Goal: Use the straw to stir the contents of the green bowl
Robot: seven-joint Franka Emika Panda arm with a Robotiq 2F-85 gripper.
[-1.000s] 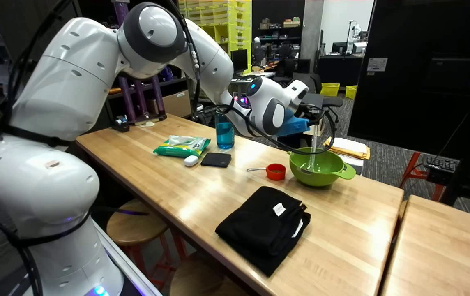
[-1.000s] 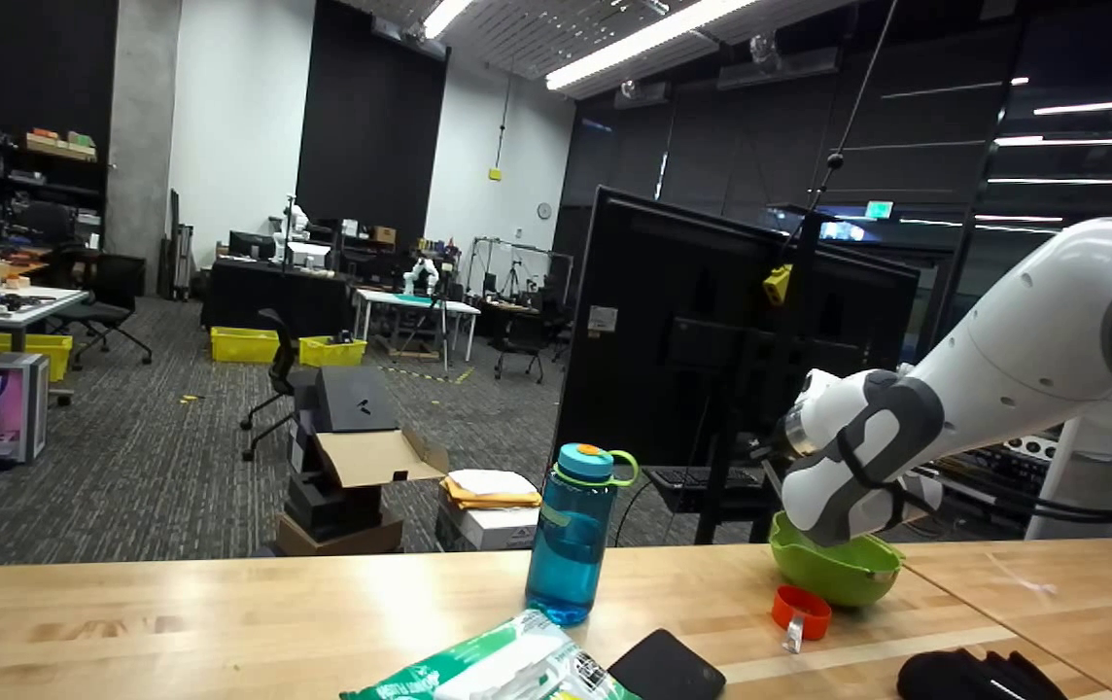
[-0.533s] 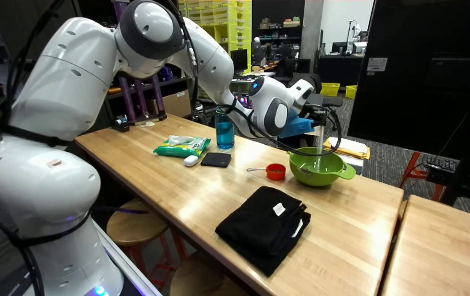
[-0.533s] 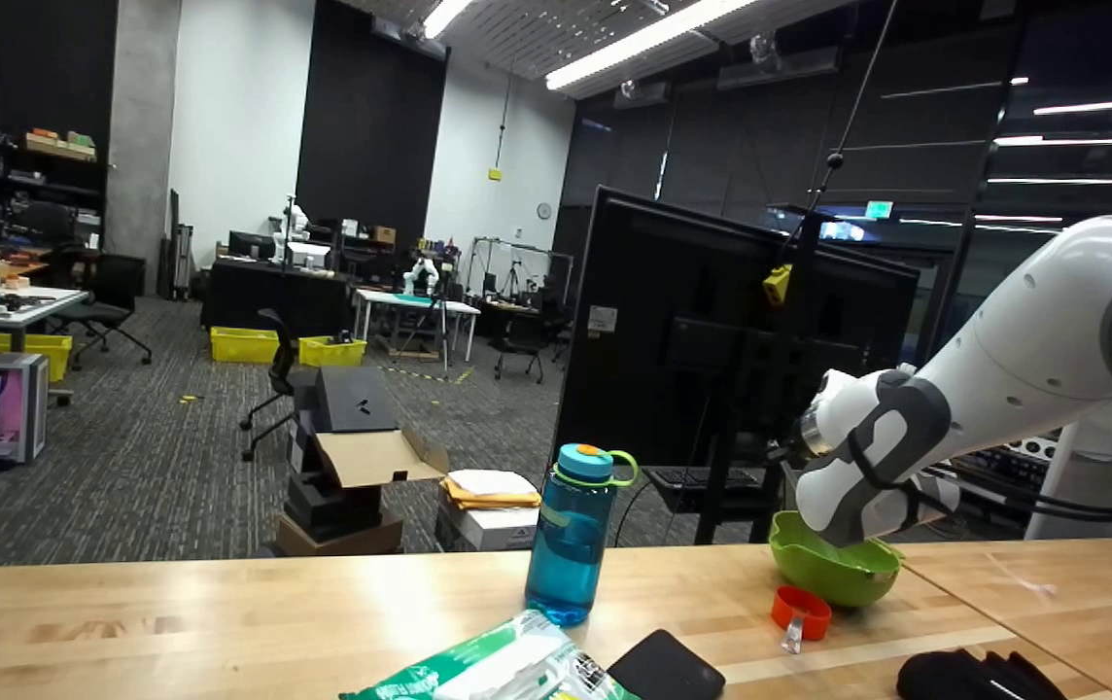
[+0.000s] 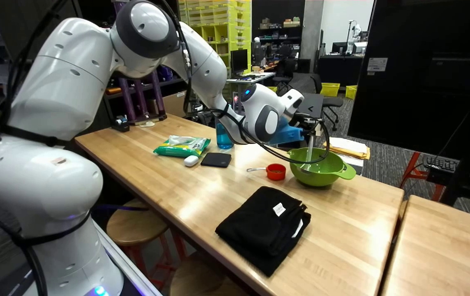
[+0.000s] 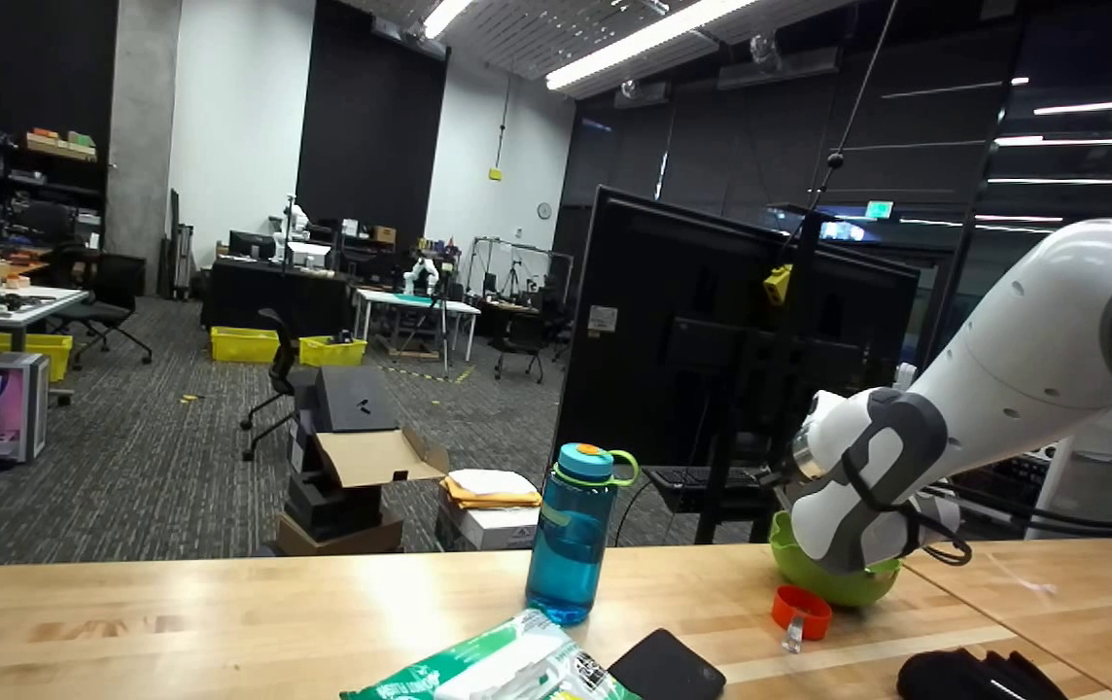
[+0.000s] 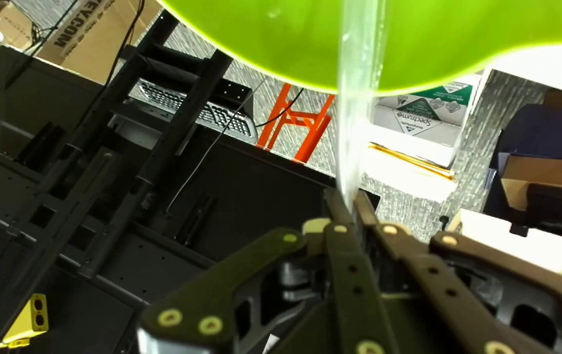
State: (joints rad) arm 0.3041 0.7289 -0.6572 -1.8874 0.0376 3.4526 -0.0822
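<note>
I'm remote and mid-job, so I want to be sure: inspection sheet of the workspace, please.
Surface: light wooden tabletop, glossy, with bright glare patches.
Job's things: bright lime-green round bowl, upright on the tabletop, contents cannot be made out; clear plastic straw, lower end inside the bowl.
Clutter: small round red cup with a handle, near the bowl; folded black cloth; green-and-white plastic wipes pack; white oval case; flat black square object; translucent blue bottle, upright.
Gripper: black two-finger gripper, shut on the straw.
Cables: black flexible cable, looping in front of the bowl in an exterior view; touching or apart, cannot tell.
Surroundings: large flat black panel; round wooden-seated stools beside the tabletop.
</note>
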